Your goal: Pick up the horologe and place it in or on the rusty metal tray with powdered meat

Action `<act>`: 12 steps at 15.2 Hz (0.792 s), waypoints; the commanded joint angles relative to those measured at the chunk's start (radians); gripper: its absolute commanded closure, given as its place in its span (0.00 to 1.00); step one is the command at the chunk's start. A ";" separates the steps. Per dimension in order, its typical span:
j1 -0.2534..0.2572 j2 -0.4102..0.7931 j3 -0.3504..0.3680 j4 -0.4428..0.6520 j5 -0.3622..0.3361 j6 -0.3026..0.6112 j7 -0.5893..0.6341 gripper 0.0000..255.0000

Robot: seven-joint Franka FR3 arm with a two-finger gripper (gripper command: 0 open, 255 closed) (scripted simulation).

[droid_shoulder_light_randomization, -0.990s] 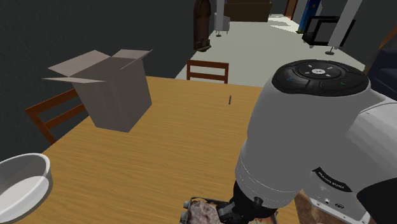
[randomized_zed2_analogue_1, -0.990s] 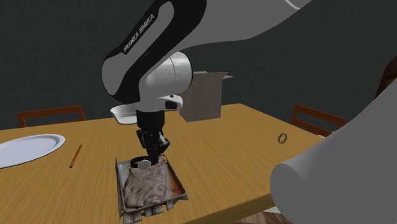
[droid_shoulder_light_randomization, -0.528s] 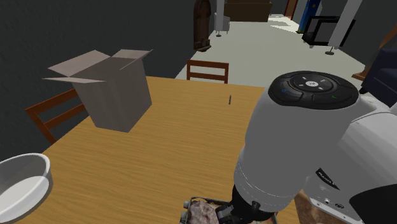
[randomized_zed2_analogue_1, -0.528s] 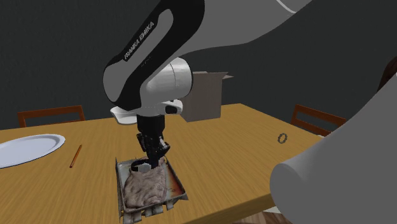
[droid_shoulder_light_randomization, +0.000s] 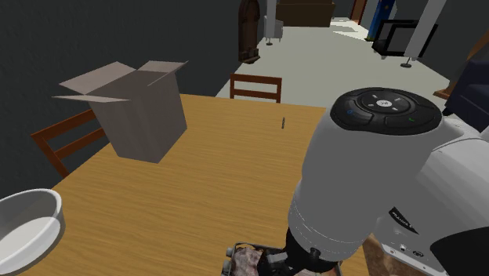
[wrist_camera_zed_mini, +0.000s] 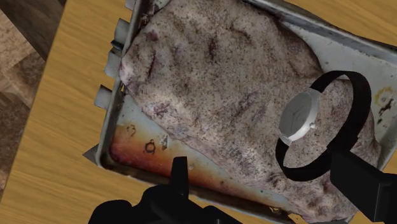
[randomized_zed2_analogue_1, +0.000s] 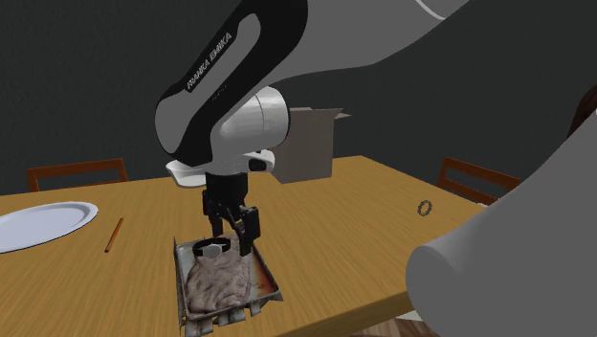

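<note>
Hovering over the rusty tray point(randomized_zed2_analogue_1: 271, 287) at the second exterior view's lower left, our fingers point(randomized_zed2_analogue_1: 251, 230) stand apart, holding nothing, black-strapped wristwatch point(randomized_zed2_analogue_1: 210, 247) lying on the powdered meat point(randomized_zed2_analogue_1: 220, 282), wooden table point(randomized_zed2_analogue_1: 335, 220) beneath.

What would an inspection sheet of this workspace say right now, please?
Surface: wooden table, flat, no spills seen.
Job's things: black-strapped wristwatch lies on the powdered meat inside the rusty tray.
Clutter: open cardboard box, white bowl, white plate, thin stick, small ring.
Grippers: gripper is open above the tray, fingers apart, with the wristwatch by one finger and not clasped.
Cables: nothing seen.
Surroundings: wooden chair at the table's edge, dark walls.
</note>
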 commanded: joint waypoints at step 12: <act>0.021 -0.074 -0.067 0.074 0.000 -0.148 -0.013 0.00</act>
